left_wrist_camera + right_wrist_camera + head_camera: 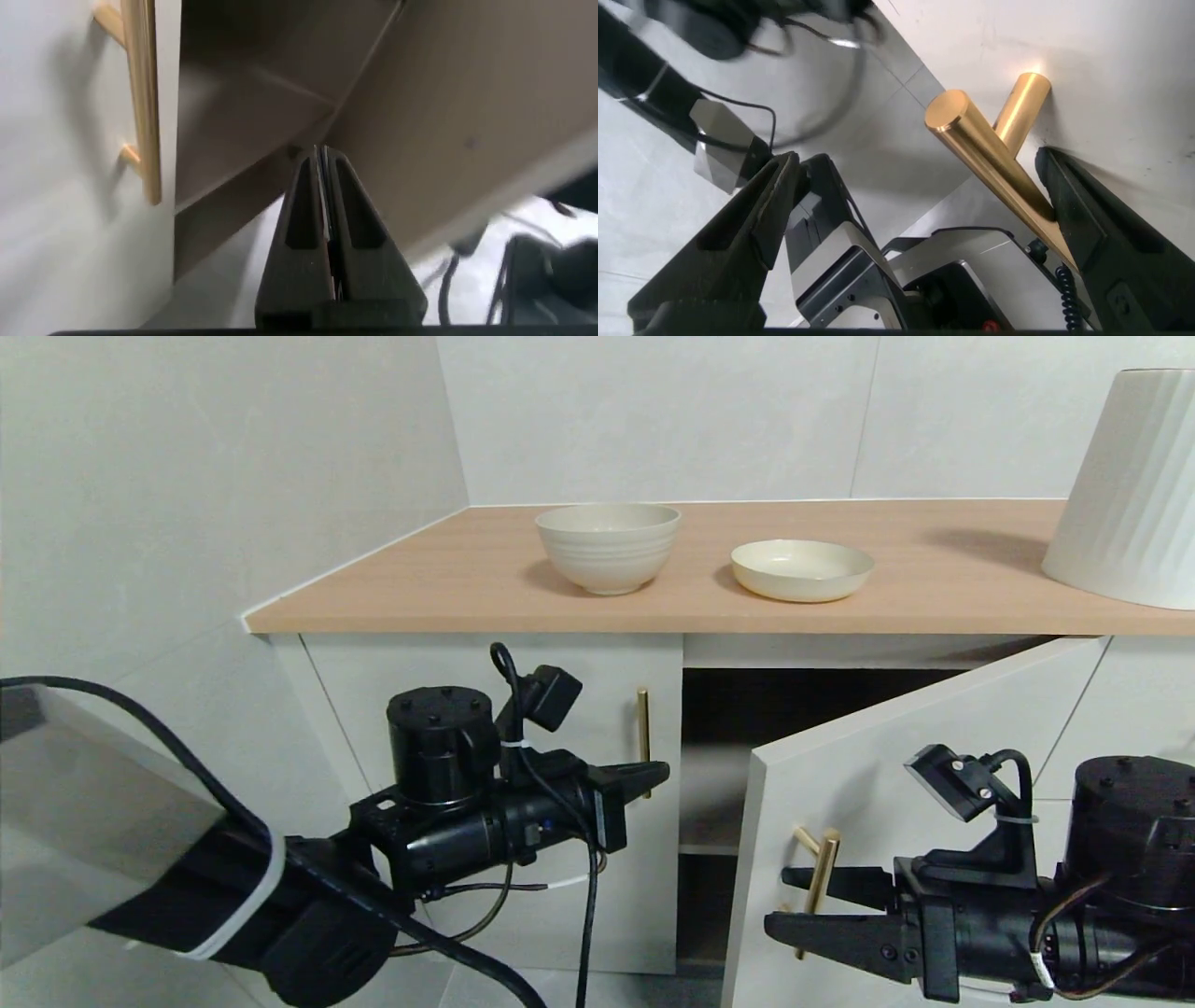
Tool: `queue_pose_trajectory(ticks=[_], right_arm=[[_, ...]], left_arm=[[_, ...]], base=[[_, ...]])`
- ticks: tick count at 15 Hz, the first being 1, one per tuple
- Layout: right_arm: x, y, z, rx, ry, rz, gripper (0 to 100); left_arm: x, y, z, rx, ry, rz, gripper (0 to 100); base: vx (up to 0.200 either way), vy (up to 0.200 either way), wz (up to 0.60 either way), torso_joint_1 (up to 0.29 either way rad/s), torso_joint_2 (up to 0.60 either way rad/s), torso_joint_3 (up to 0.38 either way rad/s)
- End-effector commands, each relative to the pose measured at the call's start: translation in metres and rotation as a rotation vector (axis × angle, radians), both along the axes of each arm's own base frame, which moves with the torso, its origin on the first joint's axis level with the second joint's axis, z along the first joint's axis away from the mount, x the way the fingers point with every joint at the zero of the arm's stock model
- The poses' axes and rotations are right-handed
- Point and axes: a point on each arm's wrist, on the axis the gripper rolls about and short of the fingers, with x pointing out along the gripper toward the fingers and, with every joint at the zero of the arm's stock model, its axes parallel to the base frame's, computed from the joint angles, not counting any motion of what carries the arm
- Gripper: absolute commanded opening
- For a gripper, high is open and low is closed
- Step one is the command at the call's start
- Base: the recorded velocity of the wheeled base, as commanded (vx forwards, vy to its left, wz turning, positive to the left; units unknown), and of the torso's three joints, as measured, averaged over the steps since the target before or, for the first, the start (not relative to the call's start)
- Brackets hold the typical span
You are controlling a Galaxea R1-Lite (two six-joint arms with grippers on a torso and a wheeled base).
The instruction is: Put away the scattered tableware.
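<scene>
Two pieces of tableware stand on the wooden counter: a deep ribbed cream bowl and, to its right, a shallow cream dish. Below them the cabinet's right door stands partly open. My right gripper is open at that door's gold handle; the handle lies between the two fingers without being clamped. My left gripper is shut and empty, close to the closed left door's gold handle. Its closed tips point into the cabinet opening, with that handle beside them.
A tall ribbed white shade-like object stands on the counter at the far right. A shelf shows inside the dark cabinet opening. A tiled wall closes off the left side and the back.
</scene>
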Motion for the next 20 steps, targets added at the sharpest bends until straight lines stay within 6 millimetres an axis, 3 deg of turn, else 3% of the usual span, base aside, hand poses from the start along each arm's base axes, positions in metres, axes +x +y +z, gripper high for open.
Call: queue_pose_trajectory(ticks=[1,6,9,13,15,20], right_arm=[[0.001,0.0,-0.002,-0.004,0.004,-0.002,100],[0.001,0.0,-0.001,-0.002,-0.001,-0.004,100],[0.001,0.0,-0.001,-0.004,-0.003,-0.003,100],[0.001,0.0,-0.001,-0.01,-0.008,-0.031,100],[0.003,-0.002,0.0,-0.016,-0.02,-0.083,100],[-0.005,-0.032,0.004,-0.042,-0.103,-0.189,100]], left_arm=[[-0.001,-0.023,-0.028,-0.017,0.053,-0.036,0],[0.0,-0.048,-0.041,0.002,0.073,-0.073,0],[-0.002,-0.058,-0.035,-0.013,0.049,-0.093,0],[-0.024,-0.081,-0.034,-0.011,0.038,-0.177,0],[-0.025,-0.082,-0.035,-0.01,0.039,-0.181,0],[-0.026,-0.082,-0.032,-0.015,0.033,-0.18,0]], base=[[0.0,0.0,0.0,0.0,0.0,0.0],[0.0,0.0,0.0,0.0,0.0,0.0],[0.0,0.0,0.0,0.0,0.0,0.0],[0.0,0.0,0.0,0.0,0.0,0.0],[0.0,0.0,0.0,0.0,0.0,0.0],[0.0,0.0,0.0,0.0,0.0,0.0]])
